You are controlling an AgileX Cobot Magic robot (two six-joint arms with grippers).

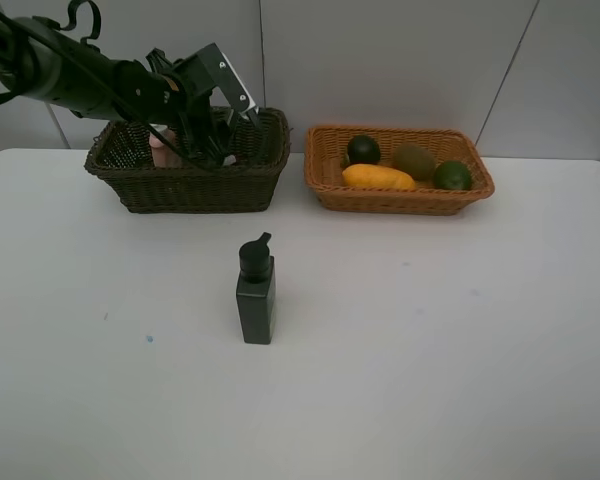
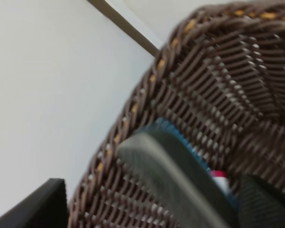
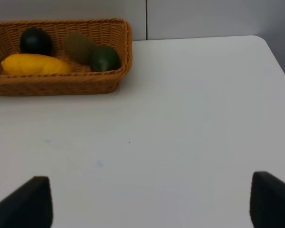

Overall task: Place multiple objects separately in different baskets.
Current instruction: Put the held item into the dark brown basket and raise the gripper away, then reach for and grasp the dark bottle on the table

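Baskets sit side by side at the far edge of the white table [image 1: 430, 350]: the dark basket [image 1: 190, 185] on the left, the orange basket [image 1: 400, 195] on the right. From the exterior high view, the left arm reaches in from the far left and its gripper [image 1: 215, 140] dips into the dark basket, beside the pink bottle [image 1: 162, 150] standing inside. Those fingers are parted, not clamped on anything.

The left wrist view offers what the overhead cannot: the inside wall of the dark basket [image 2: 218, 85] up close, and a flat black block [image 2: 171, 175] with a blue edge lying against the weave, a speck of pink-red showing past it. All of it is blurred, and contact with the fingers is not readable.

Over to the right wrist view: the right gripper [image 3: 149, 202] hangs well open over bare table, nothing between its two dark fingertips [image 3: 31, 202]. The overhead does not show this gripper at all.

In the orange basket [image 3: 61, 83]: yellow mango [image 1: 378, 177] at the near side, dark mangosteen [image 1: 363, 149] behind it, brown kiwi [image 1: 414, 160] and green lime [image 1: 452, 175] to the right.

Standing alone, upright, mid-table: the black pump bottle [image 1: 255, 290], well apart from both baskets.
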